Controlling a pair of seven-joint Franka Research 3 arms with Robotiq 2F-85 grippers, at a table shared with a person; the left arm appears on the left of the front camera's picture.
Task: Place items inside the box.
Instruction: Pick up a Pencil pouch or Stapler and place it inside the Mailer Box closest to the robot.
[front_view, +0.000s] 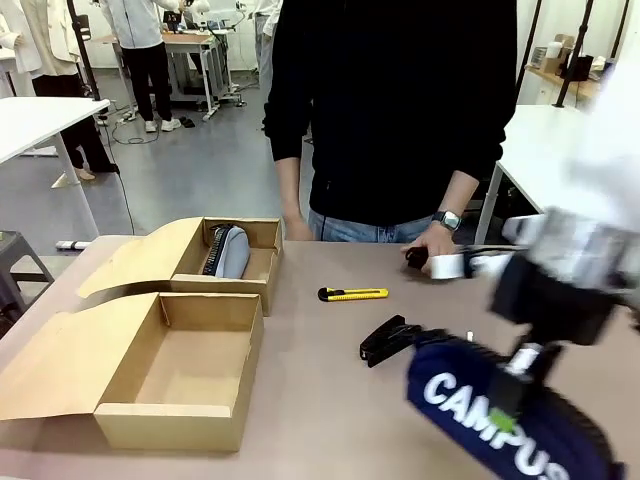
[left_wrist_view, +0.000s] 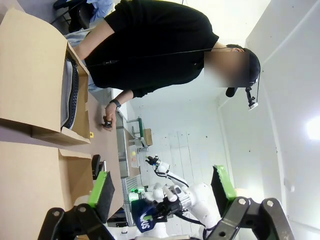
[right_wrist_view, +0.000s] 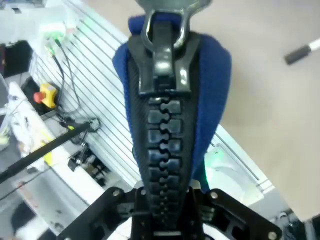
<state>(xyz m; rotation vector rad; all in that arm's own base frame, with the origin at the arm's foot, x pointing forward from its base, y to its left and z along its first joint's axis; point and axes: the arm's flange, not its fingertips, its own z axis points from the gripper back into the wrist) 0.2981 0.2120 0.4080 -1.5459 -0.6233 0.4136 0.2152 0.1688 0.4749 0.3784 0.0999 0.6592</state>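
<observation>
Navy pencil case (front_view: 455, 395) with CAMPUS on it sat at the lower right of the front view and looked lifted off the table. It was well apart from the big cardboard box (front_view: 175, 428) lying open at lower left.

My worry was the grip. It had the case across its body, but the case could swing or slide out on the way across. A black stapler (front_view: 388, 340) lay right between the case and the box, so a low carry could knock it. The yellow knife (front_view: 352, 294) was just past it, and the person's hand (front_view: 432, 243) rested on the table at middle right.

Right claw (front_view: 512, 400) was pressed together, pinching the case by its broad sides. Left claw (left_wrist_view: 161, 187) was spread wide with nothing in it.
</observation>
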